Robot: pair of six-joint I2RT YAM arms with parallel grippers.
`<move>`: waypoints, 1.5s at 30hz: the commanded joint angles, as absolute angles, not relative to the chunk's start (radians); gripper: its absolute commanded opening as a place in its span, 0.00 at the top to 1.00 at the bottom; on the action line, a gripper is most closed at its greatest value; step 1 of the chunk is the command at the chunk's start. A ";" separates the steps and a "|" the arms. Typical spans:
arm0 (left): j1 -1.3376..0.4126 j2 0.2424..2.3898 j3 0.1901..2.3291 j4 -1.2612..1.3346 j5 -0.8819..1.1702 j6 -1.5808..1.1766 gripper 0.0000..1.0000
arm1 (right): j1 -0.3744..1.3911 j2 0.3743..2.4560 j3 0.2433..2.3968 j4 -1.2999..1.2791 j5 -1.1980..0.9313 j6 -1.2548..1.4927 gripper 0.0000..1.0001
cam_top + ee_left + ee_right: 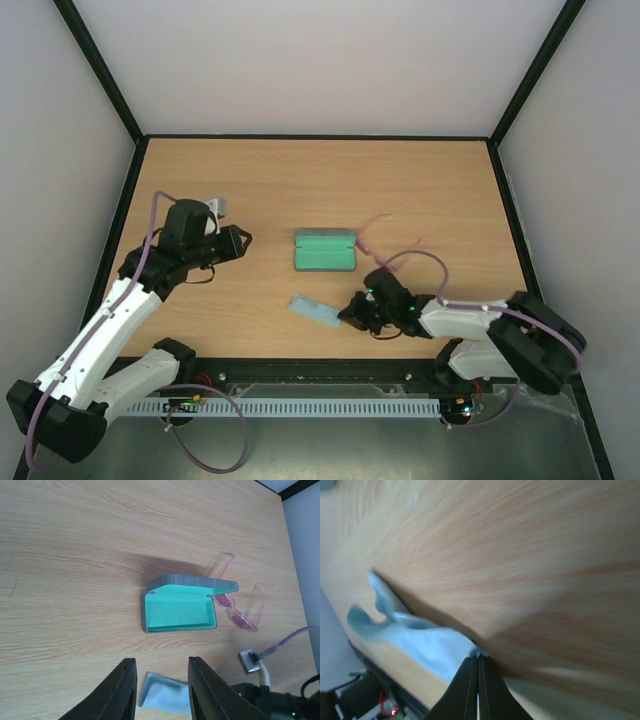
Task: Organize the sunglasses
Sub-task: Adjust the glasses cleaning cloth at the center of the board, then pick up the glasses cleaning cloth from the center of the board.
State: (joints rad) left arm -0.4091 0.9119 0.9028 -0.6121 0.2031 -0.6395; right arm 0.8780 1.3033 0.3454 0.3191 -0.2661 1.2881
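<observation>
Open grey-blue oblong hard case [326, 251] and pale blue-grey soft cloth [314, 309] laid on a light wooden table [420, 185].
The case is seen near the middle of the table, its lid raised and its bright green lining [180, 611] exposed. The cloth is found between the case and the near edge of the table, apart from the case, rumpled, with one end lifted off the wood and a shadow cast beneath it. The table is bordered by a thin black frame [320, 136] and enclosed by plain white walls [320, 60].

Both arms have white links [105, 330], black joints [185, 225], lilac cables [415, 254].
</observation>
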 commanded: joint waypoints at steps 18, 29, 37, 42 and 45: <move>-0.688 1.058 0.728 -0.462 0.146 -0.776 0.69 | 0.621 1.215 0.257 0.172 -0.290 1.022 0.99; -0.918 1.253 0.664 -0.310 0.078 -0.929 0.70 | 0.621 1.224 0.321 0.019 -0.188 0.913 0.99; -0.932 1.416 0.708 -0.236 0.070 -0.924 0.79 | 0.621 1.230 0.312 0.045 -0.204 0.913 0.99; -0.935 1.481 0.745 -0.220 0.071 -0.915 0.81 | 0.620 1.235 0.306 0.064 -0.214 0.916 0.99; -0.938 1.511 0.756 -0.206 0.076 -0.917 0.81 | 0.621 1.238 0.300 0.078 -0.222 0.919 0.99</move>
